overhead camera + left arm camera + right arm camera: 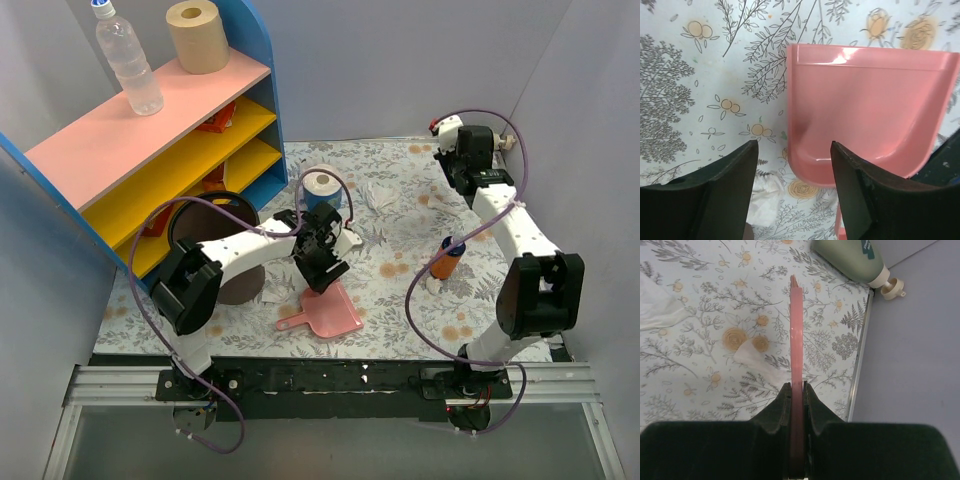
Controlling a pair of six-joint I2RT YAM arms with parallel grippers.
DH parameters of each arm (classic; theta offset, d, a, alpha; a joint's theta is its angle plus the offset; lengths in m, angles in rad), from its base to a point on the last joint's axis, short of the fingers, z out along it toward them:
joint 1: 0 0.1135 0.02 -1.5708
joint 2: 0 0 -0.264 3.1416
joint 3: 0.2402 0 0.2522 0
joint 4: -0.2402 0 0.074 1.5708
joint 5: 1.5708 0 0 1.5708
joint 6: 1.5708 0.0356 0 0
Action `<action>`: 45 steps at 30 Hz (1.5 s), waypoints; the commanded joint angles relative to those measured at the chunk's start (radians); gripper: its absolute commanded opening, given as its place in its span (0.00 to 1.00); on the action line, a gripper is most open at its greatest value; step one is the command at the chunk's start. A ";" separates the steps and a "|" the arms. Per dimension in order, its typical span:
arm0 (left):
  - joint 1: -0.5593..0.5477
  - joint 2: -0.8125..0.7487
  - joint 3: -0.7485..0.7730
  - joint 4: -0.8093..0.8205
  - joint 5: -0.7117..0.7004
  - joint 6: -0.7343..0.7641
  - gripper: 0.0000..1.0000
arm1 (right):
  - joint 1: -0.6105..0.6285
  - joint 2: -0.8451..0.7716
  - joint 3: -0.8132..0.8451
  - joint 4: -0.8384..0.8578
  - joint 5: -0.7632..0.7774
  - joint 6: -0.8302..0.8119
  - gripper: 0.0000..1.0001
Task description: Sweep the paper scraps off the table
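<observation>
Pink dustpan (870,100), paper scrap (765,197) just beside

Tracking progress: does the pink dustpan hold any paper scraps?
No, the pink dustpan is bare; a paper scrap lies on the table beside it.

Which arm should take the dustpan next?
Left. The left gripper is open directly above the pink dustpan. The right gripper is near the table's far right corner, away from the pan, and is shut on a thin pink tool.
</observation>
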 commanded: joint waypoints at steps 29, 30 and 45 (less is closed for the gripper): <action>0.019 -0.421 -0.136 0.002 0.082 0.041 0.98 | 0.048 -0.065 0.029 -0.089 -0.433 0.164 0.01; 0.021 -0.418 -0.137 0.009 0.088 0.039 0.98 | 0.046 -0.094 0.034 -0.080 -0.383 0.146 0.01; 0.024 -0.386 -0.133 0.093 -0.122 0.035 0.98 | 0.013 0.111 0.052 0.081 0.056 -0.196 0.01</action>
